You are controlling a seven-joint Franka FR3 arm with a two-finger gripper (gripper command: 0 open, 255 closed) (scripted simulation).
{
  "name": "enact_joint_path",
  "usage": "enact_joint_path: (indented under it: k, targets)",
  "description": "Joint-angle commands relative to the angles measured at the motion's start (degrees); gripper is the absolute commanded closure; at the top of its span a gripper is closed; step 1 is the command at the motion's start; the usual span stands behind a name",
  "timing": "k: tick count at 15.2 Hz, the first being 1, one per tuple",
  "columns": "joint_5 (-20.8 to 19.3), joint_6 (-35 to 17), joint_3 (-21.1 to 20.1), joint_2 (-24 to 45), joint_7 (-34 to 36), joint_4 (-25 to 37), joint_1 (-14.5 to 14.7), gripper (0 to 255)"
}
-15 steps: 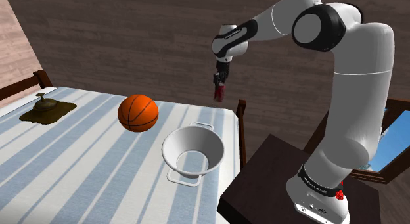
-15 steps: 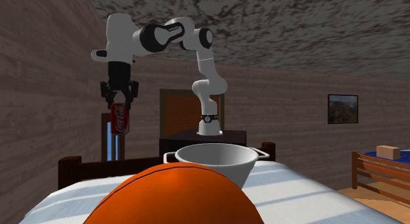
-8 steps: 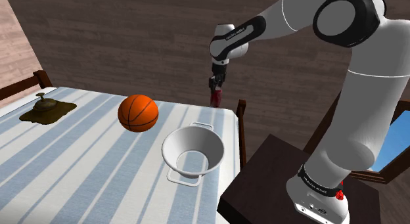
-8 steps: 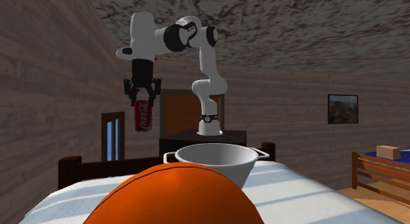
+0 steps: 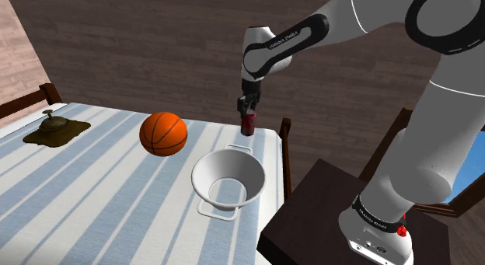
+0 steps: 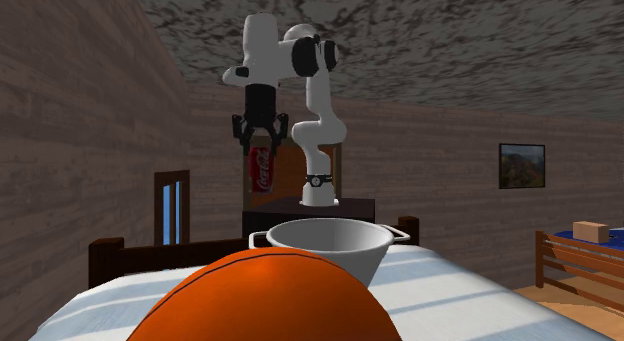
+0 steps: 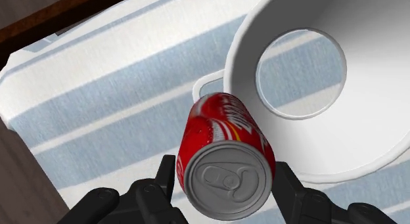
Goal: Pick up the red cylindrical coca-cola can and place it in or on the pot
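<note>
Gripper point(image 7: 227, 184) is clamping red can point(image 7: 222, 127) upright, hanging it high nr white pot point(image 7: 371, 108) far rim, prob. for clearance.

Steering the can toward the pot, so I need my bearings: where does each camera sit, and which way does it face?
Shoulder view: beside the stand, looking down over the striped table; arm, gripper and can show.
Second exterior view: low behind the basketball, facing the whole arm across the pot.
Wrist view: on the gripper, looking along its black fingers clasping the can, down at the pot.
Shared: all three show can and pot.
</note>
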State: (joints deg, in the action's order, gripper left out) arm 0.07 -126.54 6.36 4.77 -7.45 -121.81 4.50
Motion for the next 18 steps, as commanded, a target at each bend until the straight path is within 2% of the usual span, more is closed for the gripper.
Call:
enact_joint_path:
  k: [1, 12, 18]
  targets:
    - [-0.3, -0.4, -1.2, -1.6, 3.0, -2.0, 1.5, 255]
    - [-0.5, 1.1, -9.1, -7.3, 18.8, -6.3, 9.4, 255]
    - [-0.7, -3.5, -9.1, -4.8, 18.9, -8.4, 9.4, 255]
